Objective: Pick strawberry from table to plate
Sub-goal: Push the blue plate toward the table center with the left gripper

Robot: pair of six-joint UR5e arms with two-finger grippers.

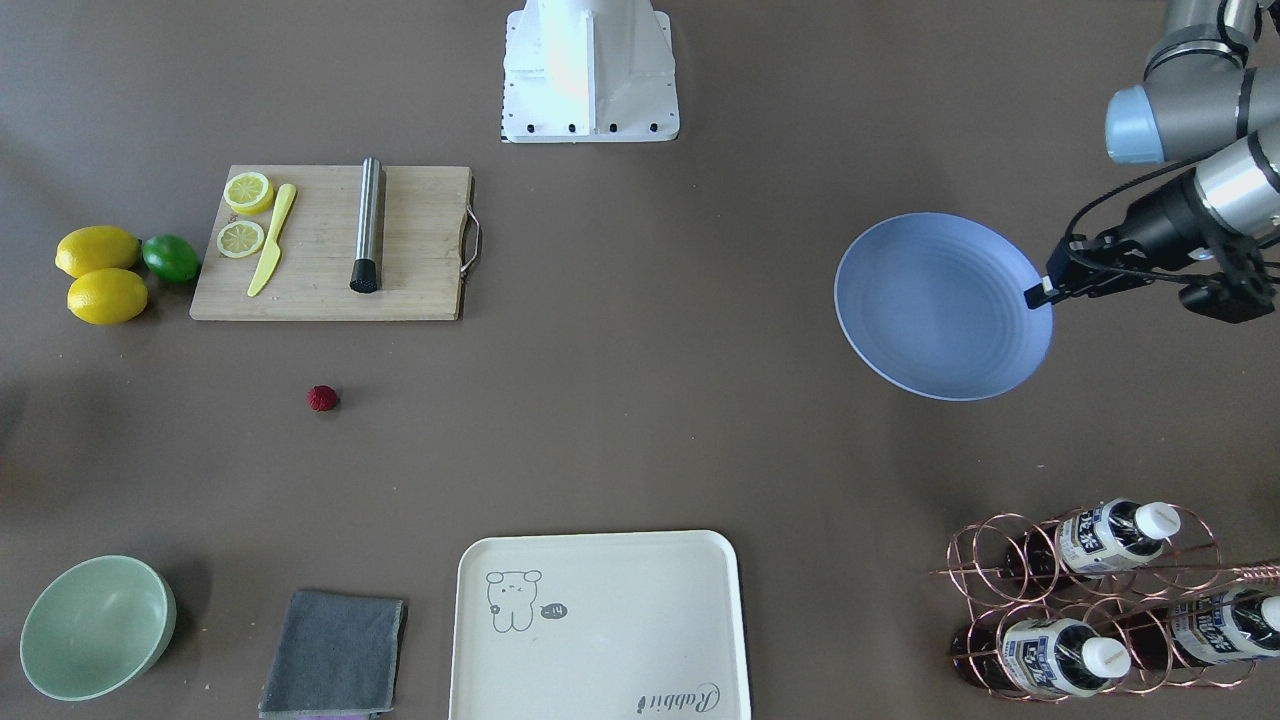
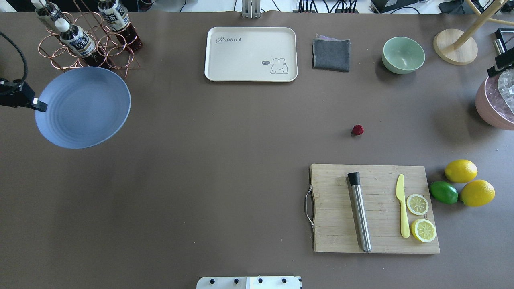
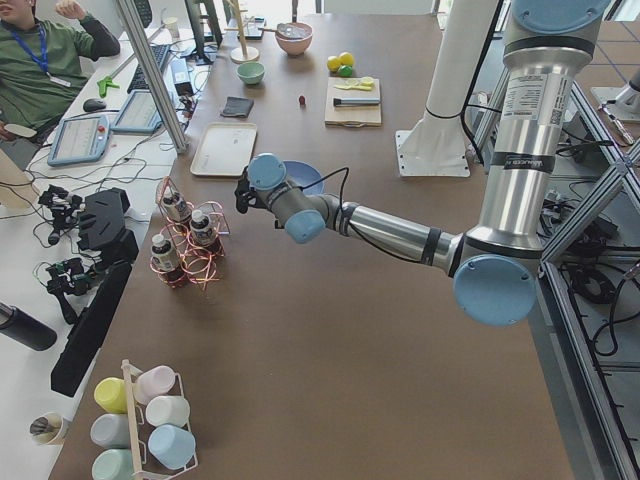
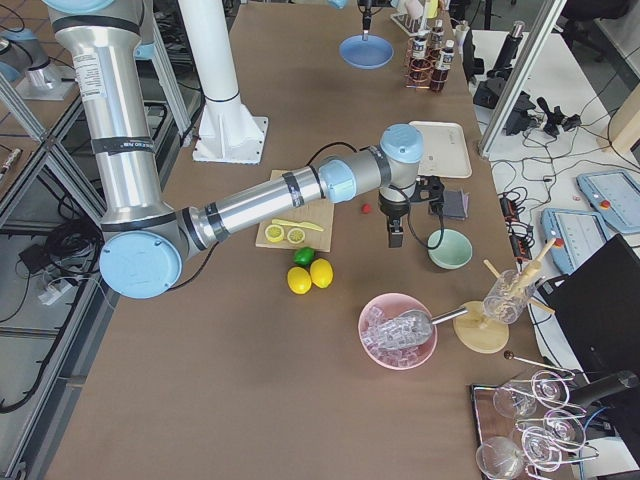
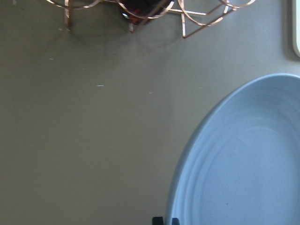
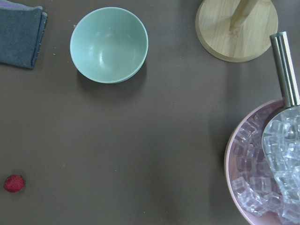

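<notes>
Plate [image 5: 243,159], closest in the left wrist view, sits clamped at its rim in the left hand [image 1: 1040,293], seemingly raised to receive the strawberry [image 2: 357,129], which lies on the counter [image 2: 225,160] far to the right near the right hand [image 4: 397,238], spread or closed I cannot tell

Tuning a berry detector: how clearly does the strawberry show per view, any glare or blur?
Overhead exterior and exterior front-facing: the strawberry small but sharp, evenly lit, no glare. Right wrist-mounted: crisp, near the lower left corner. Side views: a tiny red speck. Left wrist-mounted: absent.
</notes>
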